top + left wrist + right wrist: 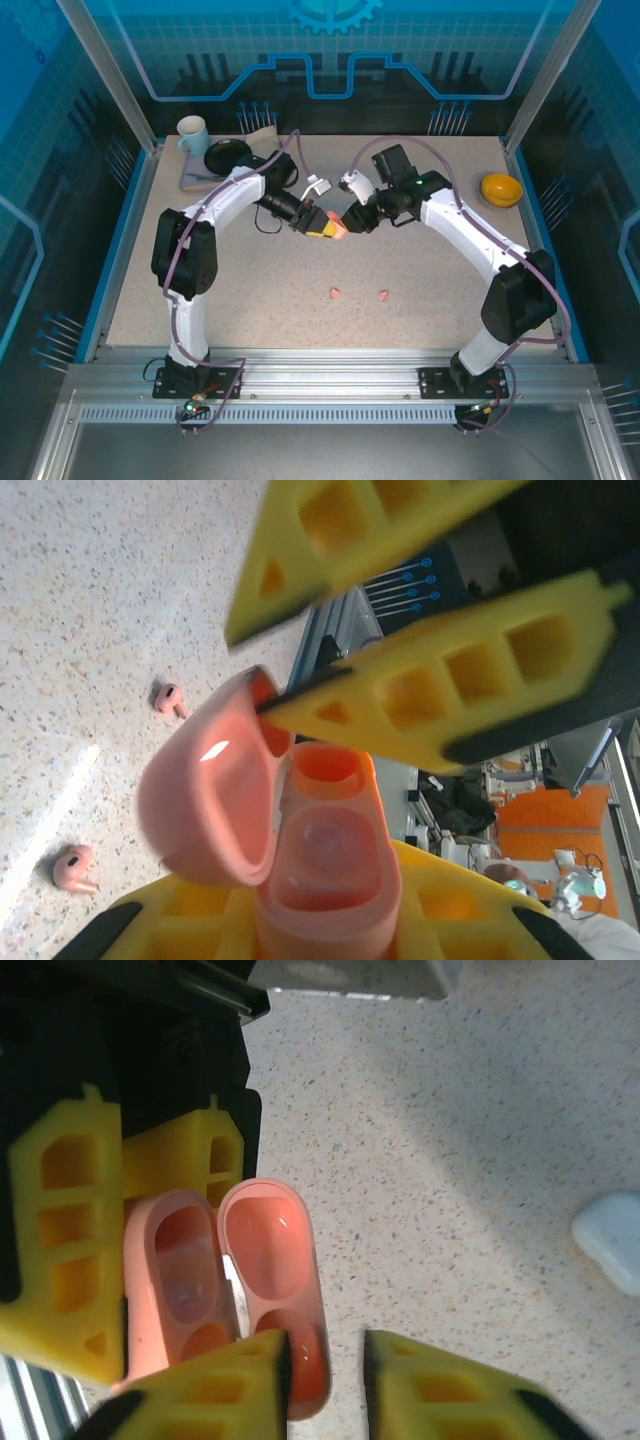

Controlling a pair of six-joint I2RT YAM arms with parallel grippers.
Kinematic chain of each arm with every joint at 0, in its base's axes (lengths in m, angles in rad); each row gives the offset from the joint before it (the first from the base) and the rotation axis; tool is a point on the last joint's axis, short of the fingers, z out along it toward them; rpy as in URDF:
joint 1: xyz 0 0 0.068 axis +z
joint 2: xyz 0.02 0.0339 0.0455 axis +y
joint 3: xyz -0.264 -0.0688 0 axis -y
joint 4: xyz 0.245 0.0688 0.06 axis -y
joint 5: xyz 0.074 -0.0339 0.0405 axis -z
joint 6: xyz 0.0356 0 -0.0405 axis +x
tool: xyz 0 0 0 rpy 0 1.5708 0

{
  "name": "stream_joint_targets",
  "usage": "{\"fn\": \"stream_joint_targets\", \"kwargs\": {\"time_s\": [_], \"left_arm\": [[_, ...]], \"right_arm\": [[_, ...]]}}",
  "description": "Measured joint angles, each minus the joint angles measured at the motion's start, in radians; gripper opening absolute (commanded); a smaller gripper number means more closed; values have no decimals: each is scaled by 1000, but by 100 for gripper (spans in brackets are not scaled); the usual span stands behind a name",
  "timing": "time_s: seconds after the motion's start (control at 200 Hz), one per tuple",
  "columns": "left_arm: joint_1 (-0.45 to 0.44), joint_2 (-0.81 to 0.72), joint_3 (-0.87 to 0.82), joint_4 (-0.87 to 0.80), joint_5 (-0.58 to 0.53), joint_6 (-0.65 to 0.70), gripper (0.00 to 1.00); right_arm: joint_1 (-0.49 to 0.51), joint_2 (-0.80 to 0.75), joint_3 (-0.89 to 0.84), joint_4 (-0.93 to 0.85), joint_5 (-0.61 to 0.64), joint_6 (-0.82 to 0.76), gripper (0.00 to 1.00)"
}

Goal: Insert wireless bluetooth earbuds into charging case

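Two salmon-pink earbuds [336,293] lie loose on the surface [250,330] at the lower centre of the top view, apart from each other. Their stems are too small to read there. Above them, mid-frame, the left fingers [480,935] pinch the pink charging case [325,880], held off the surface. Its long axis runs up the left wrist frame. Both wells are empty and face that camera, and the lid [210,800] hangs open to the left. The right fingers [430,1370] are spread, one tip touching the lid's rim. Opening looks done. Next, the right arm should drop to an earbud and seat it stem-first. Farther up lies a white case [610,1240].
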Motion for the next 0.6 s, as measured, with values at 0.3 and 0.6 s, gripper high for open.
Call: {"fn": "stream_joint_targets", "kwargs": {"time_s": [0.3, 0.6], "left_arm": [[0, -243, -252, 393, -146, -204, 0], [-19, -549, -636, 1004, -452, -402, 0]], "right_arm": [[-138, -143, 25, -8, 32, 154, 60], [-137, -282, -122, 35, 100, 491, 61]]}}
